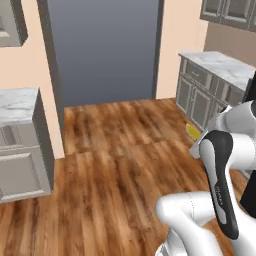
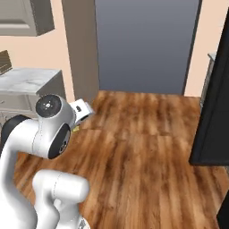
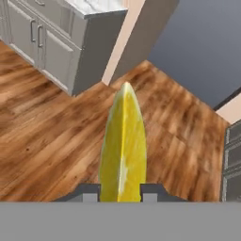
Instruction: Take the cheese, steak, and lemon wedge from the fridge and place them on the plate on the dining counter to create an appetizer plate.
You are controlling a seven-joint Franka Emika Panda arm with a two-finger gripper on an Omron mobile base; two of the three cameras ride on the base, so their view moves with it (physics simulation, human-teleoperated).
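Note:
A pale bright-yellow lemon wedge (image 3: 123,141) stands on edge between my two dark fingertips, and my gripper (image 3: 121,190) is shut on it. It hangs above the wooden floor. In the left base view the lemon wedge (image 1: 192,131) peeks out as a yellow sliver just left of my white forearm. The black side of the fridge (image 2: 214,112) rises at the right edge of the right base view.
Wooden floor (image 1: 115,165) spreads ahead to a wide grey doorway (image 1: 105,50). Grey cabinets with a marble top (image 1: 215,80) stand at the right, and another grey cabinet (image 1: 22,145) at the left. In the hand view a grey cabinet corner (image 3: 70,52) is upper left.

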